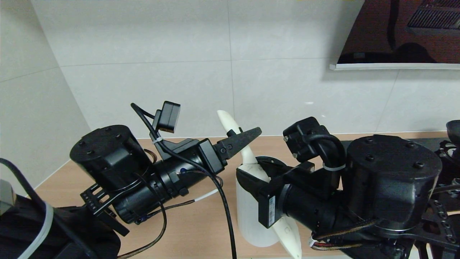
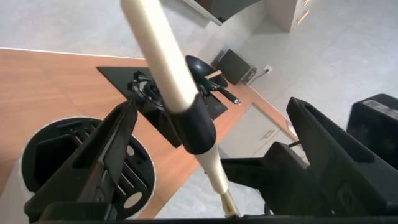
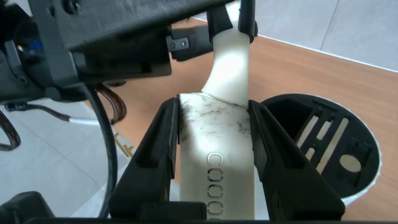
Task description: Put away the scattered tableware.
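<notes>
A white spatula [image 1: 228, 122] stands tilted over the white utensil holder [image 1: 248, 216], its handle pointing up and back. My right gripper [image 1: 251, 176] is shut on its broad, scuffed part [image 3: 217, 143], just above the holder's black slotted insert [image 3: 323, 140]. The left gripper [image 1: 248, 138] is open, one finger on each side of the spatula's handle [image 2: 155, 50] near its black collar, with clear gaps to both fingers [image 2: 112, 143]. The spatula's lower end [image 1: 289, 237] hangs in front of the holder.
The holder stands on a wooden counter [image 1: 201, 223] against a tiled wall. A black stove [image 2: 155, 93] with a dark pan lies to the right, under a dark range hood [image 1: 395, 32]. The floor lies beyond the counter's edge [image 2: 180, 174].
</notes>
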